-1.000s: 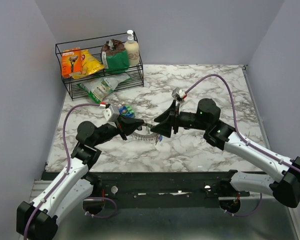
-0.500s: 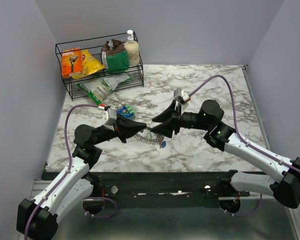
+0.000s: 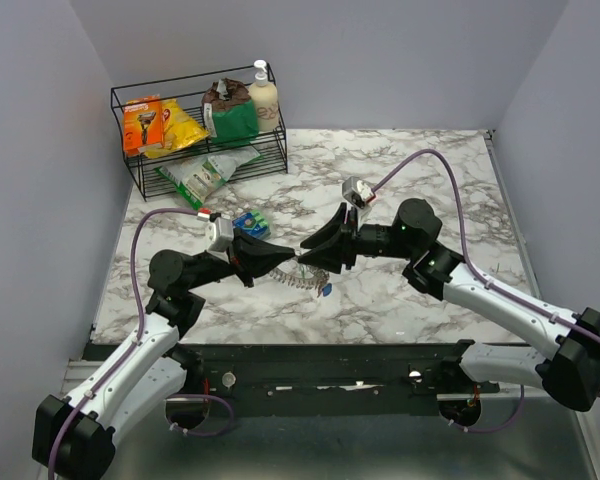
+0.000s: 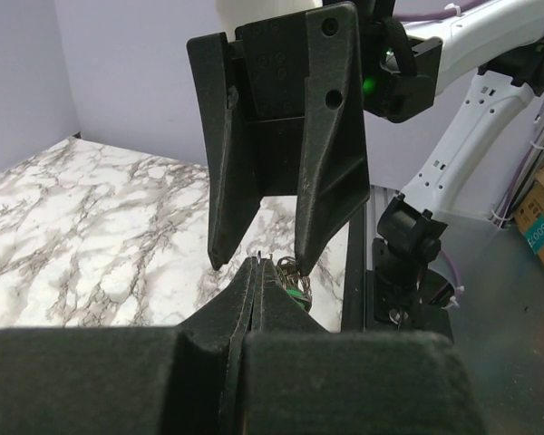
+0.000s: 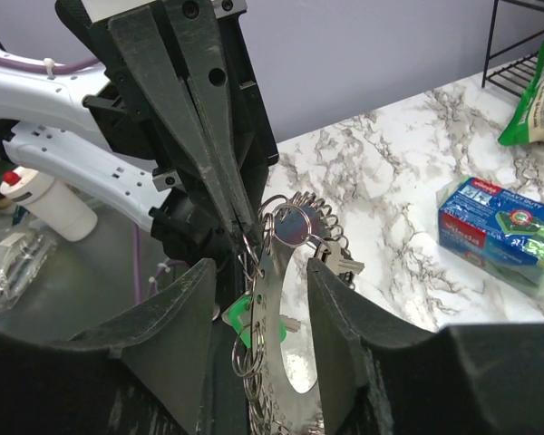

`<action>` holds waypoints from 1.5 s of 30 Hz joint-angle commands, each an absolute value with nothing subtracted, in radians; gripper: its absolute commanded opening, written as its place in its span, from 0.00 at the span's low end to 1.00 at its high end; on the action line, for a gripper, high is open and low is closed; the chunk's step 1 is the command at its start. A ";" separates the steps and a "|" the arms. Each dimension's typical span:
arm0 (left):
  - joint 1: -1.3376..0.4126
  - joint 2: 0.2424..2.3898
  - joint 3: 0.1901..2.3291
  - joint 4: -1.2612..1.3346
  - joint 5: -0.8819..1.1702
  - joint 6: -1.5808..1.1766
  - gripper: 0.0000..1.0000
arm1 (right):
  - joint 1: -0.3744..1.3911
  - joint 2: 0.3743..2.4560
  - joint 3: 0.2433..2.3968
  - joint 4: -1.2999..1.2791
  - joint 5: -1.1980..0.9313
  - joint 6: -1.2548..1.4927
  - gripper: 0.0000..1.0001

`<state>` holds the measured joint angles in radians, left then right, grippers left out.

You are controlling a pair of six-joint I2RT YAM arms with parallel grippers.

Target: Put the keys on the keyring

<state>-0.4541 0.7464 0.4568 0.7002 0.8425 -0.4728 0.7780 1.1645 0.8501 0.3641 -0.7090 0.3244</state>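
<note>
The keyring (image 5: pixel 276 313) is a large flat silver crescent plate edged with many small split rings. It hangs above the marble table in the top view (image 3: pixel 302 277). My left gripper (image 3: pixel 283 254) is shut on its upper edge, its black fingers (image 5: pixel 219 154) pinching among the small rings. A green-headed key (image 5: pixel 243 323) and a plain silver key (image 5: pixel 343 264) hang from it, and a blue key head (image 3: pixel 325 291) shows in the top view. My right gripper (image 5: pixel 259 265) is open, one finger on each side of the plate, not touching it. In the left wrist view the right gripper's fingers (image 4: pixel 331 145) point down in front of my shut left gripper (image 4: pixel 258 265).
A black wire basket (image 3: pixel 130 160) with snack packets and a pump bottle stands at the back left. A green-and-white packet (image 3: pixel 202 174) lies in front of it. A small blue and green box (image 3: pixel 250 222) lies just behind the left gripper, and shows in the right wrist view (image 5: pixel 499 227).
The left gripper has raised the keyring a little higher. The right gripper has closed in from the right and now straddles the plate.
</note>
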 commanded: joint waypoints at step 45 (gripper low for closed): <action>-0.479 0.925 0.983 -0.308 1.002 0.033 0.62 | 0.784 1.123 0.979 -0.084 -0.709 0.111 0.01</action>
<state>-0.4702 0.8612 0.8364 0.1257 0.9337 -0.1936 0.7780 1.1378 0.9134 0.0475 -0.7204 0.1925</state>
